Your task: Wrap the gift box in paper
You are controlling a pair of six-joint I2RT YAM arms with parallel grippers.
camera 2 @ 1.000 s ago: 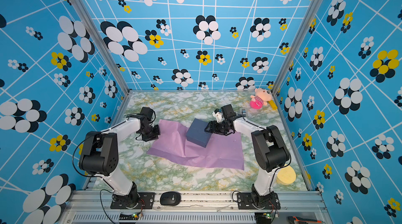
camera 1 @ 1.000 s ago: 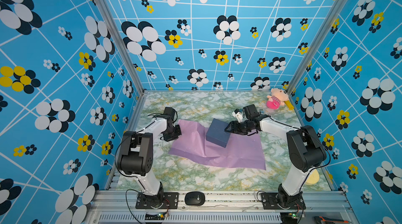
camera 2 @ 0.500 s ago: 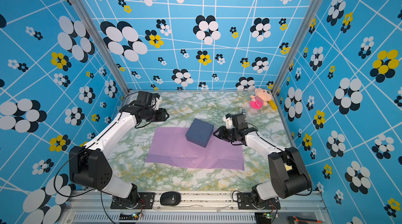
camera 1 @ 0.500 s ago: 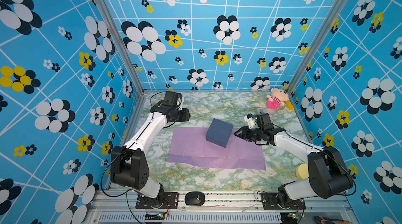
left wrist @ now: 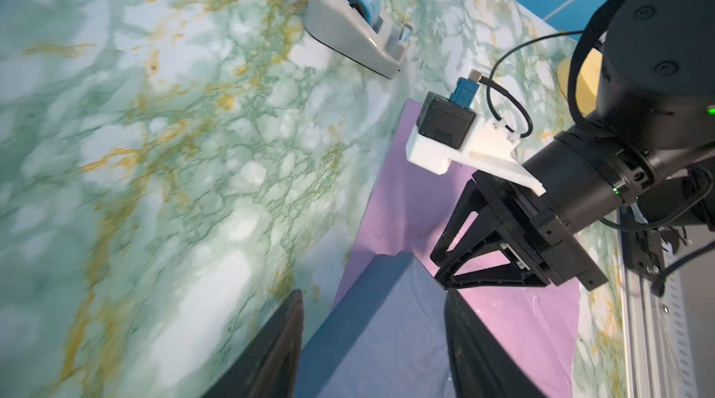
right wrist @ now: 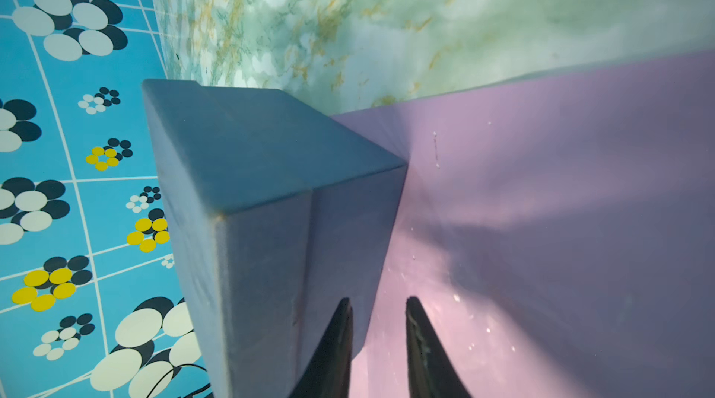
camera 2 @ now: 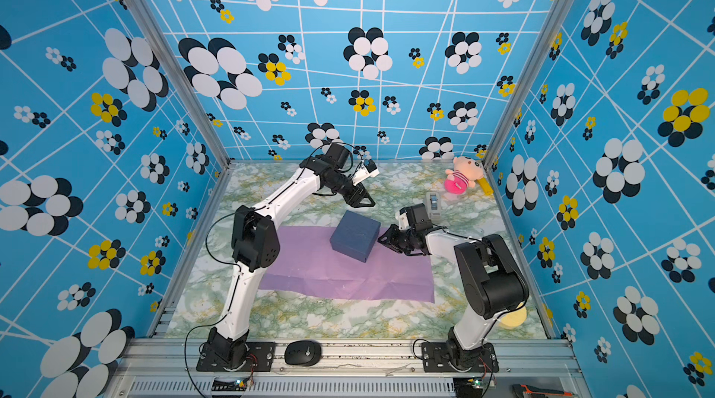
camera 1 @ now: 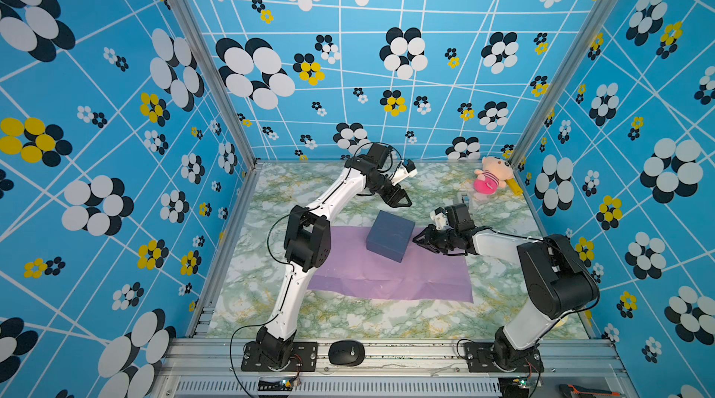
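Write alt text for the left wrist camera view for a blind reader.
A navy gift box lies at the edge of lilac paper, framed by the left end effector's fingers. The right end effector points at the box's corner; a grey tape dispenser stands on the marble table.

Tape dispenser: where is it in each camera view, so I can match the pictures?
In a top view: tape dispenser, far right, just in front of the plush doll, partly behind the right arm.
In a top view: same spot, clearer.
Left wrist: on bare marble tabletop beyond the paper, here.
Right wrist: not in it.
Shared landmark: gift box, in all four.
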